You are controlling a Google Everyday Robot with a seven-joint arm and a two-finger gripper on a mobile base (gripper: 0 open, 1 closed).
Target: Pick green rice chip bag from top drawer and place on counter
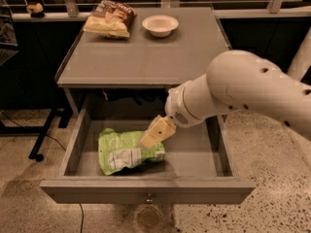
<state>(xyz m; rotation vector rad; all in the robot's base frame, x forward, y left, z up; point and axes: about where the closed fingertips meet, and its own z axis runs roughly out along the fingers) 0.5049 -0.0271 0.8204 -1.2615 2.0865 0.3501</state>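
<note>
1 green bag (120, 149) lies flat in the open drawer (77, 140), lower left of centre. Its long axis runs left to right across the frame, with the white label panel facing up. The white arm (243, 89) enters from the right edge and slopes down-left. It ends in the tan gripper (148, 140), whose tip is over the bag's upper right corner. Whether it is spread or pinching cannot be told. On the counter (146, 62) above sit a brown bag (108, 19) and a bowl (160, 24).

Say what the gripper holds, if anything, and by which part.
Cannot be told: the gripper is at the right end of the green rice chip bag, inside the top drawer.
</note>
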